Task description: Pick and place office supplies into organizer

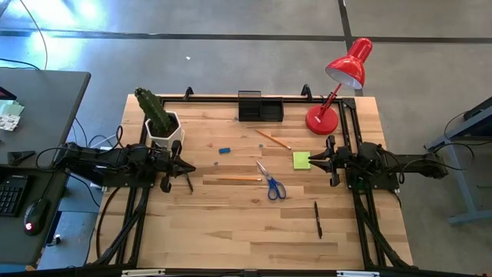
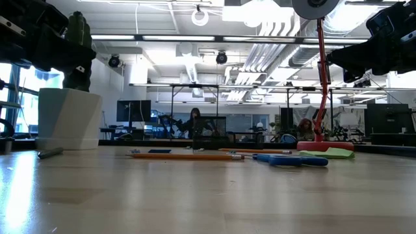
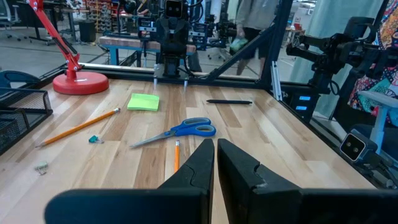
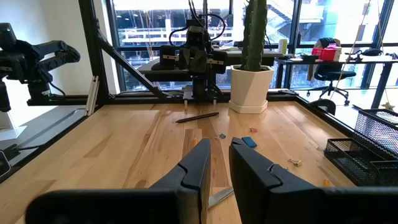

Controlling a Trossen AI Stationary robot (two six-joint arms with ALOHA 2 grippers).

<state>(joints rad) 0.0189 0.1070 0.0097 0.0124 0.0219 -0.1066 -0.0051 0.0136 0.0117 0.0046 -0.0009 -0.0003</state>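
Wooden table (image 1: pixel 231 223) holds scattered supplies; left pincer (image 1: pixel 187 167) pressed together, right pincer (image 1: pixel 313 160) seemingly slightly spread.

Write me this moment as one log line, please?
left gripper: shut, empty, by cactus | right gripper: slightly open, empty, by pad | scissors, pencils: on table | organizer: far edge

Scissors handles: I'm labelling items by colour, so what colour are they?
Blue. The scissors show it best in the left wrist view.
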